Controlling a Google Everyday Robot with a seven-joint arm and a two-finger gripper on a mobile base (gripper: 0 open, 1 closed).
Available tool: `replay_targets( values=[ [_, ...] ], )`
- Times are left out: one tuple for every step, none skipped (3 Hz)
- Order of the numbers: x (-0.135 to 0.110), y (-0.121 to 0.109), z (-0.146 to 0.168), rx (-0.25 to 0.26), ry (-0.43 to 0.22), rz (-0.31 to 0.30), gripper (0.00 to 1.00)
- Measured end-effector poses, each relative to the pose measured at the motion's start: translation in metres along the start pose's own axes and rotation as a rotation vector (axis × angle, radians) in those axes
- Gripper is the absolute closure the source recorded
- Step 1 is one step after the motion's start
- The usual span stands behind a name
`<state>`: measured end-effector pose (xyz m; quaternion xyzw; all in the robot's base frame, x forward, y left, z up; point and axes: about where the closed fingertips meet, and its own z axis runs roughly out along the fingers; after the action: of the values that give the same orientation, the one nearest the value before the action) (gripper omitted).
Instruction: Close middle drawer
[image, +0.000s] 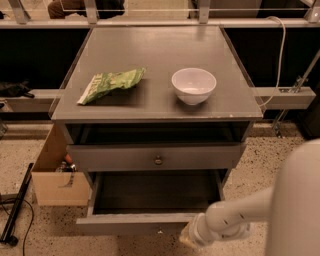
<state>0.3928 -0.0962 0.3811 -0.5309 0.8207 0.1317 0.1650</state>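
Observation:
The middle drawer (150, 197) is pulled far out of the grey cabinet, and its inside looks empty. Its front panel (132, 223) faces me low in the camera view, with a small knob (160, 231) at its centre. The uppermost drawer (120, 157), with a brass knob (158, 160), stands slightly out above it. The lowest drawer front is hidden under the open drawer. My gripper (188, 240) is at the end of the white arm (235, 220), right at the lower right part of the middle drawer's front panel.
On the cabinet top (155, 45) lie a green snack bag (111, 83) and a white bowl (193, 85). An open cardboard box (55, 172) stands on the floor to the left, with a black stand (15, 210) beside it. A rail and cable (280, 75) run to the right.

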Motion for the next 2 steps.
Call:
replay_targets(
  values=[
    [-0.008,-0.025,0.0056,0.018,0.016,0.004,1.0],
    [-0.008,-0.025,0.0056,0.018,0.016,0.004,0.81]
  ],
)
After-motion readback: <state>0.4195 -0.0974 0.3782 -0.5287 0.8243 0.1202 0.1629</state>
